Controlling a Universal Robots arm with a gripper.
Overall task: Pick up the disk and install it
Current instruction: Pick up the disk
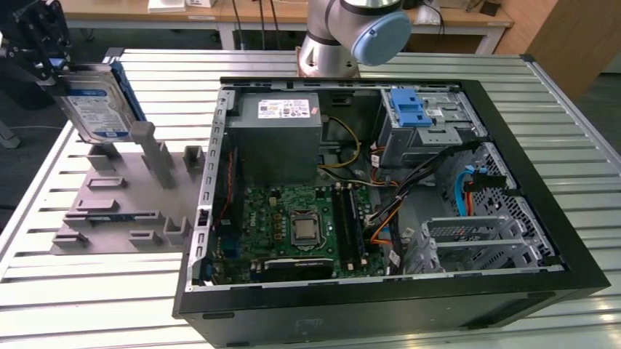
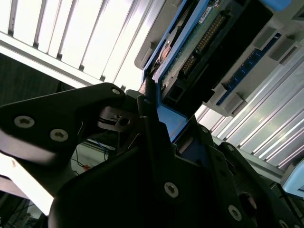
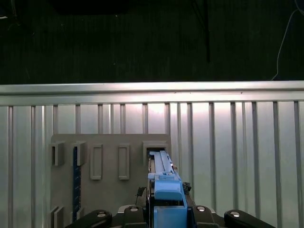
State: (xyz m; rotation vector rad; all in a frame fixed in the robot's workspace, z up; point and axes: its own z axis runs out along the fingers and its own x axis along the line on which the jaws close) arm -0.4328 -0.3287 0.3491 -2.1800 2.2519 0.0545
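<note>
We see the slatted table (image 1: pixel 97 291) carrying the open computer case (image 1: pixel 388 305), cables (image 1: pixel 423 173) strung across its inside; at the exterior view's left the grey fixture (image 1: pixel 107 218) raises posts (image 1: pixel 155 156) just beside the disk (image 1: pixel 95 109), upright, its top edge pinched by the gripper (image 1: pixel 57 69)

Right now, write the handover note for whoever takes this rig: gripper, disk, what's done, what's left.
Gripper: shut on the disk, clamping its blue carrier.
Disk: upright, label towards the exterior camera, above the grey fixture at the exterior view's left. I cannot tell whether it is clear of its slot.
Done: disk grasped.
Left: installation. The disk is outside the open computer case, which lies on the slatted table.
</note>
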